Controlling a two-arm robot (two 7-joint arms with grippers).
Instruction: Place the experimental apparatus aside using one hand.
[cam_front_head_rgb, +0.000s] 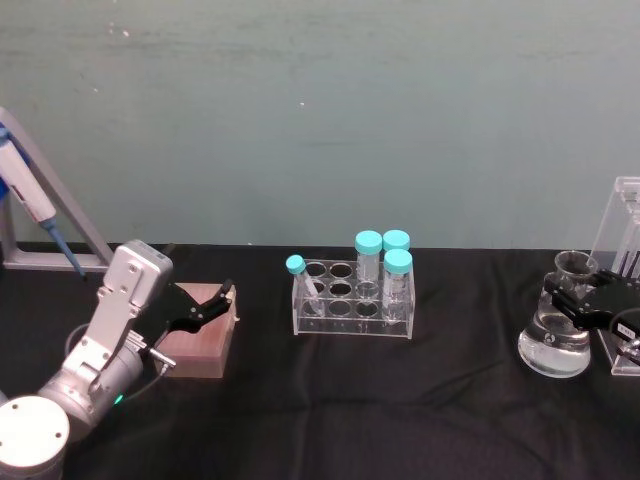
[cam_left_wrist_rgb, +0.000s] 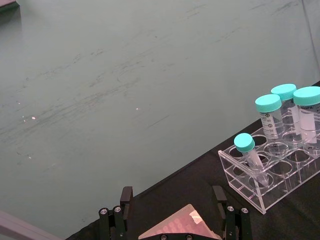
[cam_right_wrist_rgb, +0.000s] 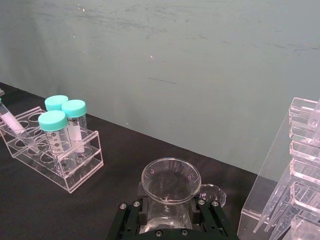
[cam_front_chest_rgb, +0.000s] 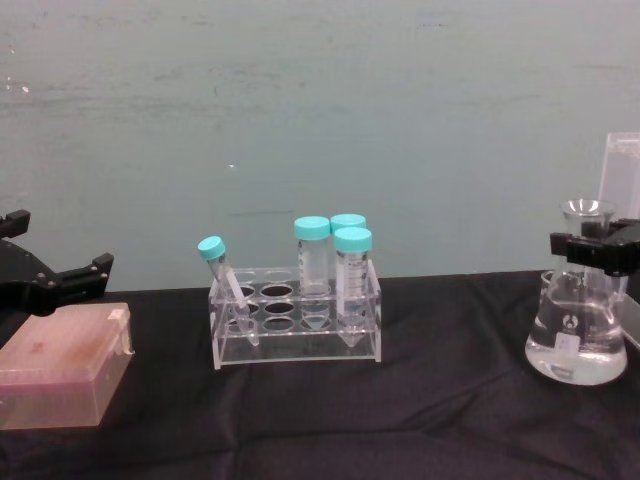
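The conical glass flask (cam_front_head_rgb: 555, 345) with clear liquid stands on the black table at the far right. My right gripper (cam_front_head_rgb: 580, 300), all black, is shut on its neck, and the flask's mouth (cam_right_wrist_rgb: 171, 180) sits above the fingers. From the side, the gripper (cam_front_chest_rgb: 590, 245) crosses the neck above the flask's body (cam_front_chest_rgb: 580, 330). The tall acrylic stand (cam_front_head_rgb: 625, 230) with plastic pipettes (cam_right_wrist_rgb: 280, 210) rises just behind and to the right. A small glass beaker (cam_right_wrist_rgb: 212, 192) peeks out beside the flask. My left gripper (cam_front_head_rgb: 222, 300), on its silver wrist, hangs open over a pink box at the left.
A clear rack (cam_front_head_rgb: 352, 295) with several teal-capped tubes stands mid-table. The pink tip box (cam_front_head_rgb: 200, 335) lies under the left gripper (cam_left_wrist_rgb: 171, 200). A blue-and-white pipette (cam_front_head_rgb: 30, 200) leans on a grey stand at the far left. A green wall closes off the back edge.
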